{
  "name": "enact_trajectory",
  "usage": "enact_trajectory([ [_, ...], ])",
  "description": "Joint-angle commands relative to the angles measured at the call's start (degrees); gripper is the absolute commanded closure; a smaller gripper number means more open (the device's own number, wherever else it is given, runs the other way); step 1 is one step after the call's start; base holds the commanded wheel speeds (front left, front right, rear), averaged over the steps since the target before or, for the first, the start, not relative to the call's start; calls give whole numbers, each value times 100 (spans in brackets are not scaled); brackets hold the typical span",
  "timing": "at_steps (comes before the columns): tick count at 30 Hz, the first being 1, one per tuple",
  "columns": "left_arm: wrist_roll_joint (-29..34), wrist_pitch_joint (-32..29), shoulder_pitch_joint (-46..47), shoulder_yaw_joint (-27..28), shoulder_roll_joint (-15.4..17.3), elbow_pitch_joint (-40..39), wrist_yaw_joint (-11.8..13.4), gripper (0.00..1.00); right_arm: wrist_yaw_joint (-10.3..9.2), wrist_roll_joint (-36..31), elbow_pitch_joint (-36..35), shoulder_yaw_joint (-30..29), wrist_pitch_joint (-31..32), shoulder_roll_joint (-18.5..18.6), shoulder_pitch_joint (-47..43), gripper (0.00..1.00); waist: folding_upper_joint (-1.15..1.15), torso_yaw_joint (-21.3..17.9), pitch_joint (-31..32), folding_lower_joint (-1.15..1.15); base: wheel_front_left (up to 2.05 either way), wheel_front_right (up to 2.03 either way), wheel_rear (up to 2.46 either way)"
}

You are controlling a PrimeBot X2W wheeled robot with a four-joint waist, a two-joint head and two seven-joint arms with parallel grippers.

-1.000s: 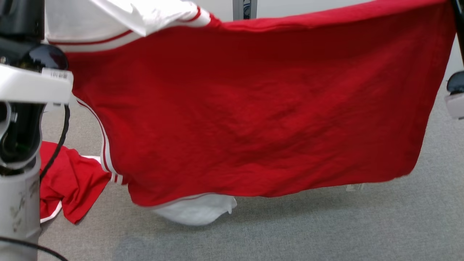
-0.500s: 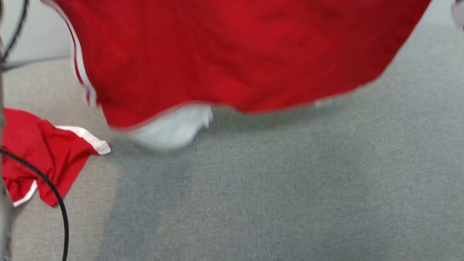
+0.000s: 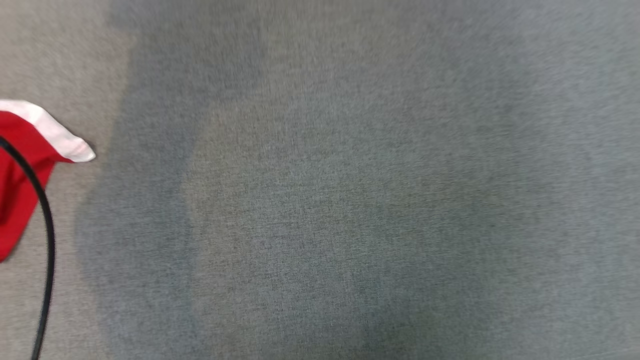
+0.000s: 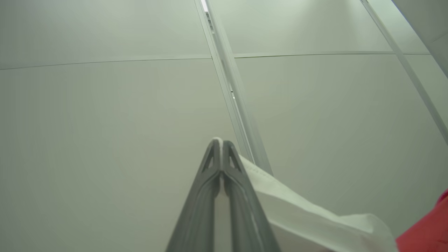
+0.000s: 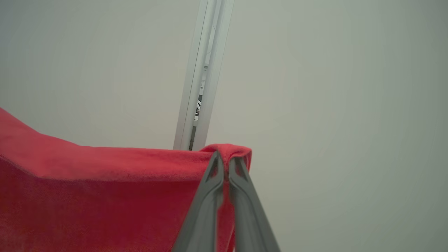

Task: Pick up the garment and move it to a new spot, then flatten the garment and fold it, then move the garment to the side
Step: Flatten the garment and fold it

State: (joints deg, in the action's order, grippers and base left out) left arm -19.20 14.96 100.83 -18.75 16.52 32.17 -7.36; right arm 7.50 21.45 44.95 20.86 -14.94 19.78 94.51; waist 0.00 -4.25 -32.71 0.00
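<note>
While the garment (image 5: 87,189) hung spread across the head view a second ago, that view is now turned down upon the grey surface (image 3: 350,200). The whole picture has shifted, so the camera is judged to have tilted and the cloth not to have been dropped. At the left edge a red cloth with a white band (image 3: 20,165) is seen lying on the surface, crossed by a black cable (image 3: 47,235); whether it belongs to the garment cannot be told.

Along the left wrist view the left hand (image 4: 221,141) is seen pressed together, with a white hem of the garment pinched between its fingers (image 4: 241,203). The hem trails off to the right, where red fabric begins at the corner. Pale panels (image 4: 105,105) stand behind, so the hand is taken to be raised high.

Along the right wrist view the right hand (image 5: 226,157) is seen pinching a red corner, which is folded over the fingertips. The top edge runs away to the left, fairly straight — stretched between the two hands, it is judged.

The pick-up is therefore taken as done and the carry as under way. The surface right of the red cloth is probably being looked over as the new spot — laying down, flattening and folding are not yet done.
</note>
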Motion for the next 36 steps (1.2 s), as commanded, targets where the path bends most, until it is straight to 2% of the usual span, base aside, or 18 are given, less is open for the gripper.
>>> enact_trajectory([
  [1, 104, 18, -19, 25, -65, -117, -14, 100, -1, -85, -53, -49, -33, -30, 51, 100, 0, 67, -691, 0, 0, 0, 0],
  [8, -248, 16, -891, 31, -293, -617, -13, 100, -1, -432, -57, -352, -26, -67, -427, 100, 0, 327, -1049, 0, 0, 0, 0],
  [15, -988, 15, -2858, -363, -103, -1376, -13, 100, -1, -91, -14, -231, -27, 21, -1659, 100, 0, 487, -607, 0, 0, 0, 0],
  [16, -988, 15, -2858, -363, -103, -1376, -13, 100, -1, -91, -14, -231, -27, 21, -1659, 100, 0, 487, -607, 0, 0, 0, 0],
  [21, -1411, 16, -4571, -470, 316, -2062, -10, 100, -1, 846, 223, 294, -22, 77, -2653, 100, 0, 457, -45, 0, 0, 0, 0],
  [24, -1503, 17, -5672, -287, 462, -2502, 23, 100, -1, 1616, 160, 746, 230, 298, -3247, 100, 0, 488, 310, 0, 0, 0, 0],
  [30, -1773, 9, -7571, -92, 530, -3256, 455, 100, -1, 2883, -509, 1413, 589, 973, -4462, 100, 0, 516, 941, 0, 0, 0, 0],
  [36, -1854, -40, -8786, -115, 553, -3726, 854, 100, -1, 3495, -968, 1632, 455, 1438, -5398, 100, 0, 494, 1402, 0, 0, 0, 0],
])
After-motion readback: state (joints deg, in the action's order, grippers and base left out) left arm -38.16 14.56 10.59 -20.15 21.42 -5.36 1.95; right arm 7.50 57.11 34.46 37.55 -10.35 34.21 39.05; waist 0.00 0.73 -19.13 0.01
